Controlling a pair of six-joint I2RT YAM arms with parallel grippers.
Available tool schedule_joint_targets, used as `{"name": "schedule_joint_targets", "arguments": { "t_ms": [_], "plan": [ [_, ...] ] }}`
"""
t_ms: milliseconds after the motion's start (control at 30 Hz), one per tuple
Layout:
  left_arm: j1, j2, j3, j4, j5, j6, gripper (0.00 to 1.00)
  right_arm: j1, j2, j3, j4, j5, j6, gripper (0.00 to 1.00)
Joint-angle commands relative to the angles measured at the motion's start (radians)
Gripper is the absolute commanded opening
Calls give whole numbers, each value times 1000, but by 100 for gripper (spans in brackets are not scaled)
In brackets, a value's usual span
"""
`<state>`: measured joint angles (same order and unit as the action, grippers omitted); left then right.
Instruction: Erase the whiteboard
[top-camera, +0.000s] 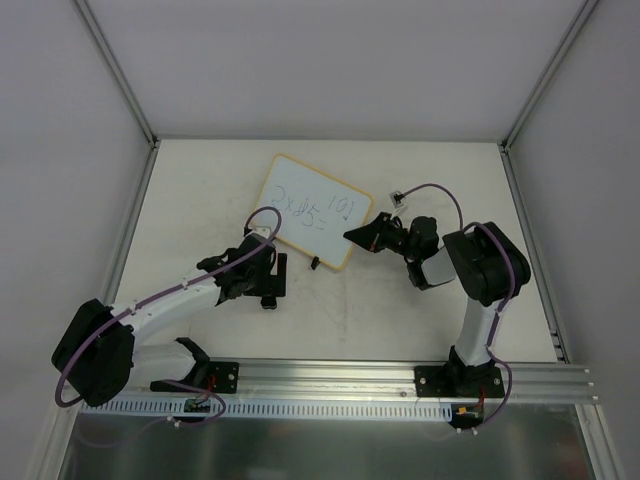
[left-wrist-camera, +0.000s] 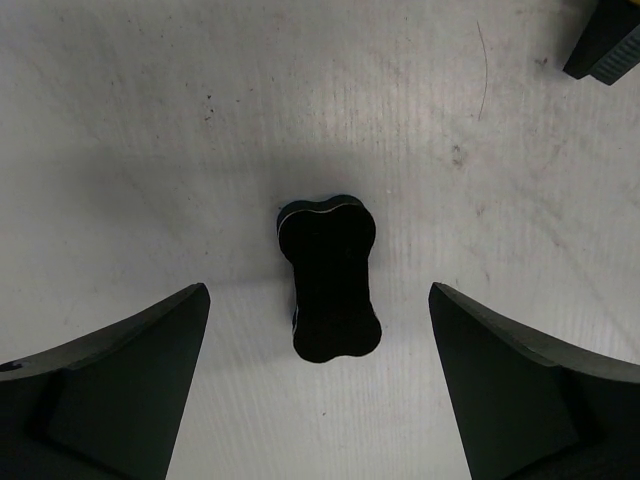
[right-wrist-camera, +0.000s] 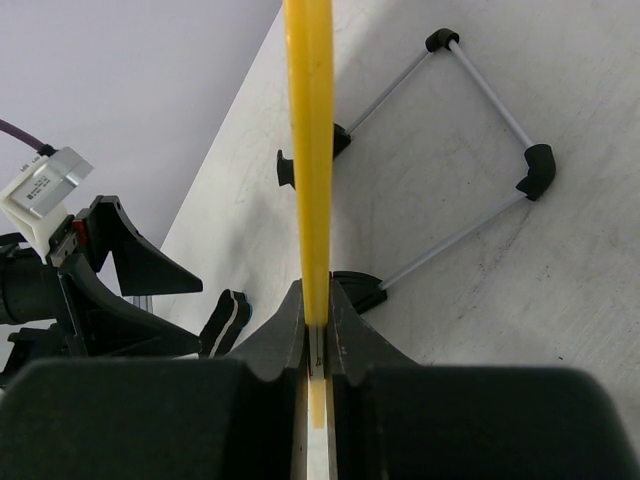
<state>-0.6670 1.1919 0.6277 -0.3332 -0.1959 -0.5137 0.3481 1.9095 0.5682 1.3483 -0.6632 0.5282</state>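
Observation:
The whiteboard (top-camera: 312, 208) has a pale yellow rim and blue handwritten sums, and sits tilted at the table's back middle. My right gripper (top-camera: 362, 236) is shut on its right edge. In the right wrist view the yellow rim (right-wrist-camera: 310, 150) runs edge-on into the shut right gripper (right-wrist-camera: 318, 312). The small black eraser block (left-wrist-camera: 328, 276) lies flat on the table, and it also shows in the right wrist view (right-wrist-camera: 228, 320). My left gripper (left-wrist-camera: 318, 300) is open just above the eraser, one finger on each side and not touching it. In the top view the left gripper (top-camera: 266, 282) hides the eraser.
The board's grey wire stand (right-wrist-camera: 480, 130) with black clip feet (right-wrist-camera: 362, 290) rests on the table behind the board. A black ridged part (left-wrist-camera: 606, 45) shows at the left wrist view's top right corner. Metal frame rails (top-camera: 130, 230) border the white table.

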Motion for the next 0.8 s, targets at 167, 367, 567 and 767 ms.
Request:
{"name": "schedule_joint_targets", "arguments": {
  "t_ms": [167, 367, 567, 767],
  "plan": [
    [-26, 31, 49, -38, -23, -48, 90, -24, 36, 30, 184, 74, 12, 0],
    [-37, 69, 59, -41, -17, -51, 84, -24, 31, 28, 184, 73, 10, 0],
    [-55, 140, 70, -46, -56, -65, 79, -26, 34, 32, 184, 56, 16, 0],
    [-62, 175, 79, -52, -96, -78, 64, -26, 26, 27, 184, 56, 15, 0]
  ]
}}
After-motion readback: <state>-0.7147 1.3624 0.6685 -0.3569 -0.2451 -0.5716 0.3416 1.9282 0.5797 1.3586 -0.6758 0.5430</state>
